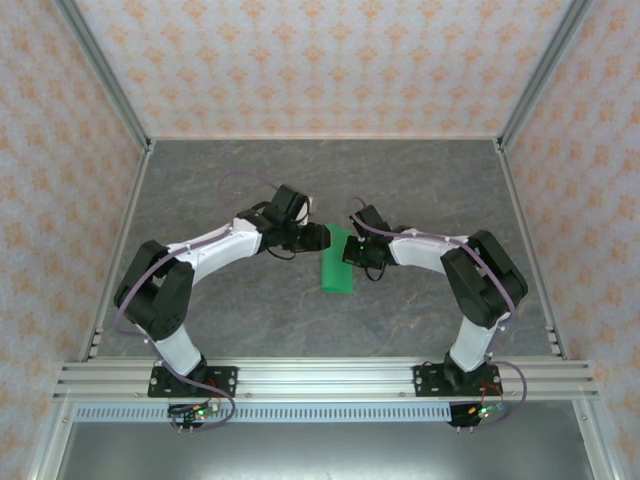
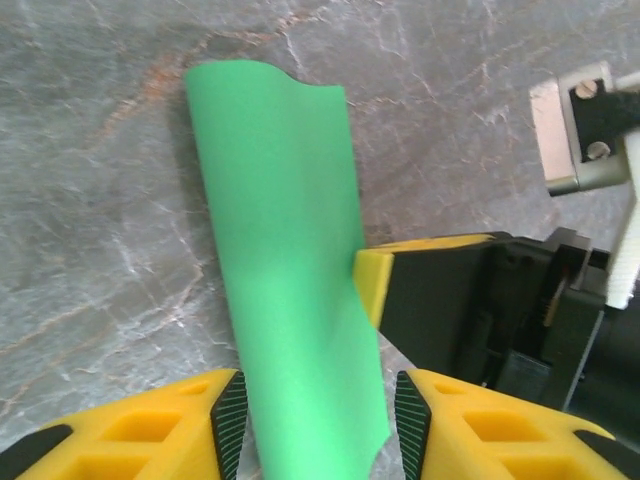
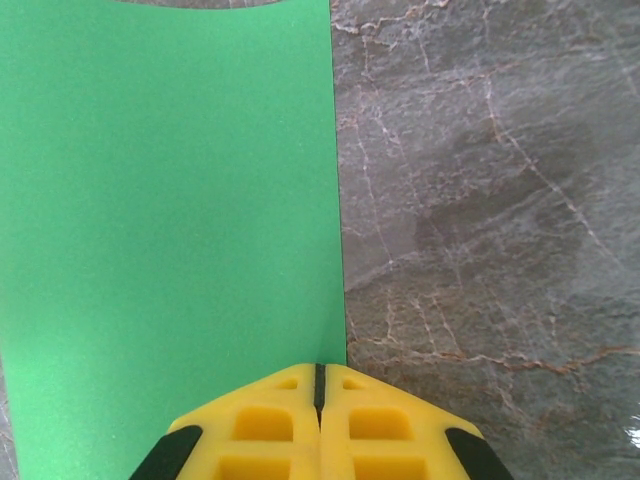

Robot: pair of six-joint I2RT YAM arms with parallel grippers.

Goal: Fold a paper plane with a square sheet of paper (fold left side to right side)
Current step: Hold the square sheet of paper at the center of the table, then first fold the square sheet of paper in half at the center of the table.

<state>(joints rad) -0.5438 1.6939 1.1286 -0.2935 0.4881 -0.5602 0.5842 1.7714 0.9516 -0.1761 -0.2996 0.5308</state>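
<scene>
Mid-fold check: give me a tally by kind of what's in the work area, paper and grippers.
Green paper: 1
Grippers: 2 (left gripper, right gripper)
Total: 3

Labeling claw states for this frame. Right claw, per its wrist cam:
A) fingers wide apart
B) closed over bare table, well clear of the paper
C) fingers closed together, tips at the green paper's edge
C: the right claw has its two yellow fingers meeting along a thin seam, and the tips sit over the right-hand edge of the green paper.
</scene>
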